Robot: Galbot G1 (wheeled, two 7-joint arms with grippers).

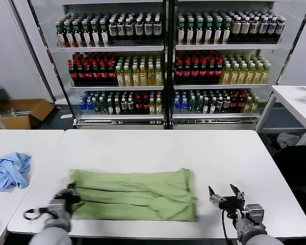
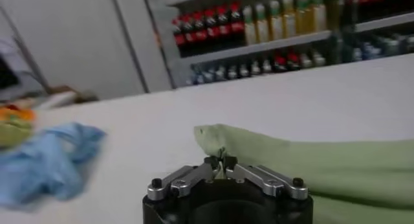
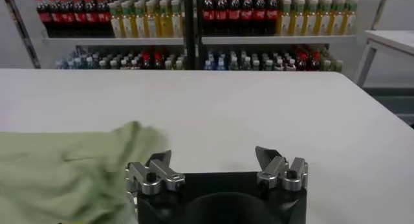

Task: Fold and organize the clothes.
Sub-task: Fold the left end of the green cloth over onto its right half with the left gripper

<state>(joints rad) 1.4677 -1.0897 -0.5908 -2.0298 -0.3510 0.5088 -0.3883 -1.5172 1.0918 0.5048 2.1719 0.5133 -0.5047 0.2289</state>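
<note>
Pinched shut, the left gripper [image 2: 220, 162] held a thin fold at the near left edge of the green T-shirt [image 1: 132, 194], which lay folded into a long band on the white table [image 1: 158, 148]. Such a shallow bite could slip when lifted. Beside the shirt's other end, the right gripper [image 1: 226, 196] gaped open, holding nothing.

T-shirt [image 1: 133, 195] lies on the desk's [image 1: 163, 148] near edge; another garment [image 1: 10, 171] lies left, shelves [image 1: 166, 61] stand far behind
</note>
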